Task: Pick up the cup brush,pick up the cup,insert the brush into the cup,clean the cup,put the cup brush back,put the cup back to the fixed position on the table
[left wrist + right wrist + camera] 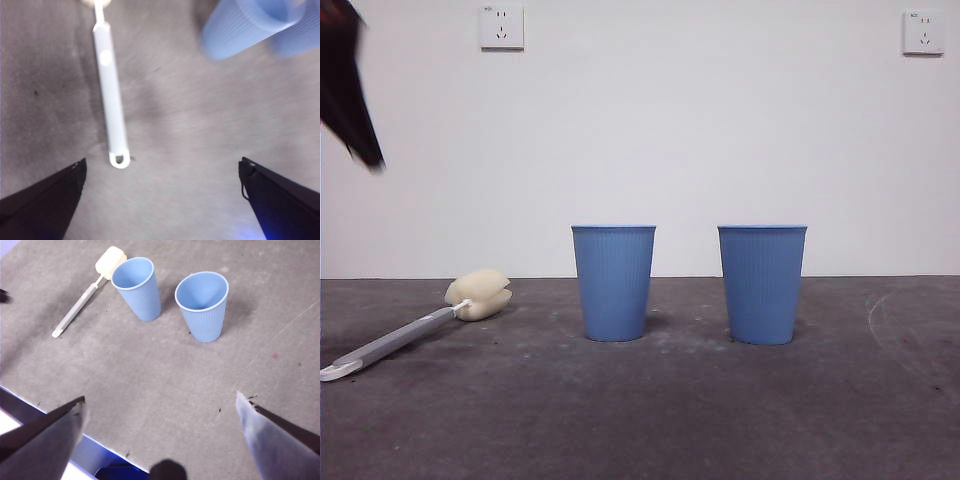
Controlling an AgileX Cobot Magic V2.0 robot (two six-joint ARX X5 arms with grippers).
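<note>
Left tool (160,200), spread wide and empty, hovers above the cup brush (415,330), which lies flat on the tabletop (640,420), sponge head near the left-hand cup (613,282). A second cup (762,284) stands upright just beside it, apart. Right tool (160,440), also released w/ nothing in it, waits well back over the tabletop's near edge. Step in hand looks like the brush pickup: best to centre over mid-handle, align jaws across it, descend square, avoid nudging the cup.
</note>
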